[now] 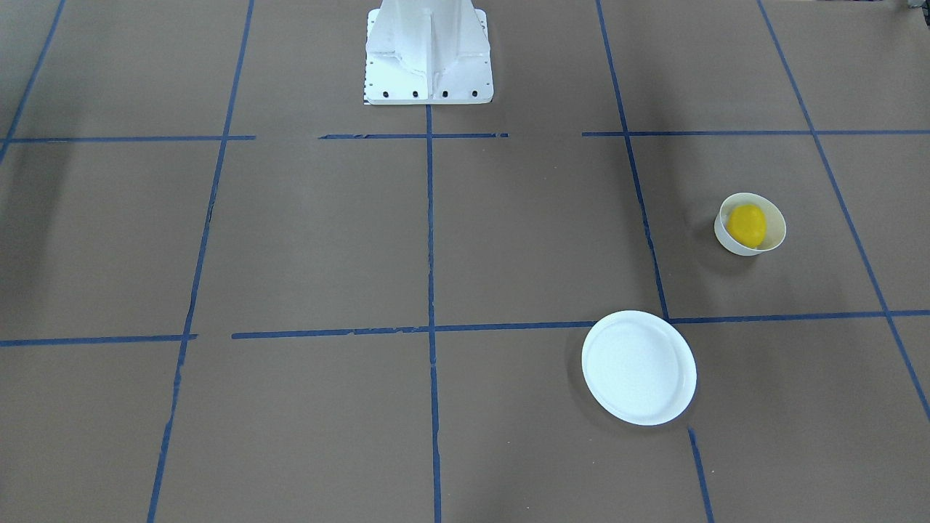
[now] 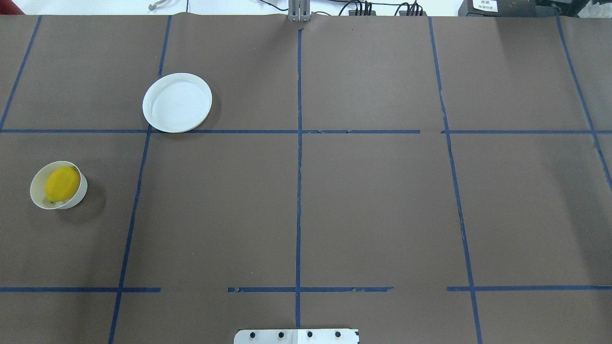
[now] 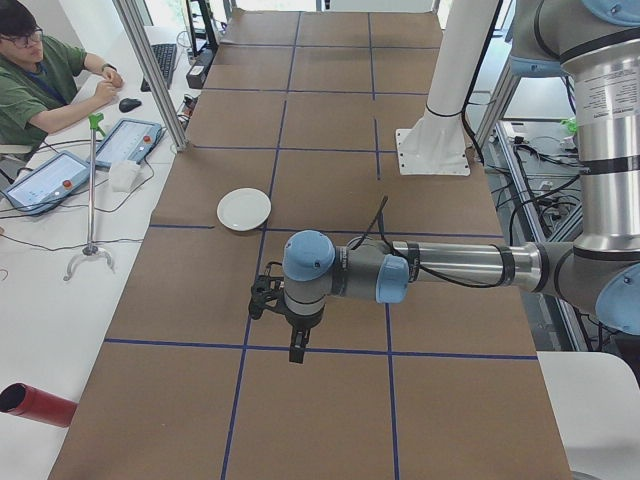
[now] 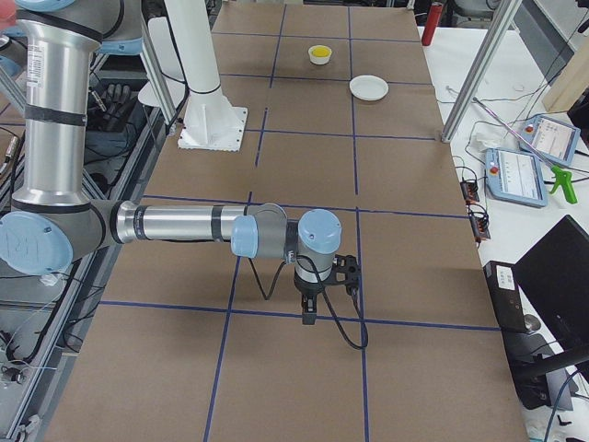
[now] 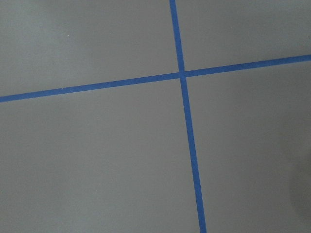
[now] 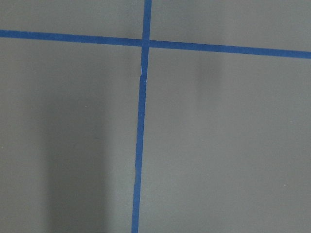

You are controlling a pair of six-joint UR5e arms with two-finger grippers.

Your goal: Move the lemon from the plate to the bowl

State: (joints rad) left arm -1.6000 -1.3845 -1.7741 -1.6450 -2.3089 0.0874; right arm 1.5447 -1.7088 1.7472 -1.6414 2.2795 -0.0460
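Note:
The yellow lemon (image 1: 747, 224) lies inside the small deep white bowl (image 1: 729, 244), on the table's left side in the overhead view, where both show too (lemon (image 2: 62, 184), bowl (image 2: 82, 192)). The flat white plate (image 1: 639, 367) has nothing on it and stands apart from the bowl, farther from the robot (image 2: 177, 102). My left gripper (image 3: 297, 350) shows only in the exterior left view and hangs above the table, away from both dishes. My right gripper (image 4: 308, 318) shows only in the exterior right view, far from them. I cannot tell whether either is open or shut.
The white robot pedestal (image 1: 429, 65) stands at the table's middle back. Blue tape lines grid the brown table. An operator (image 3: 40, 70) sits beside tablets at a side desk. A red cylinder (image 3: 35, 403) lies off the table's edge.

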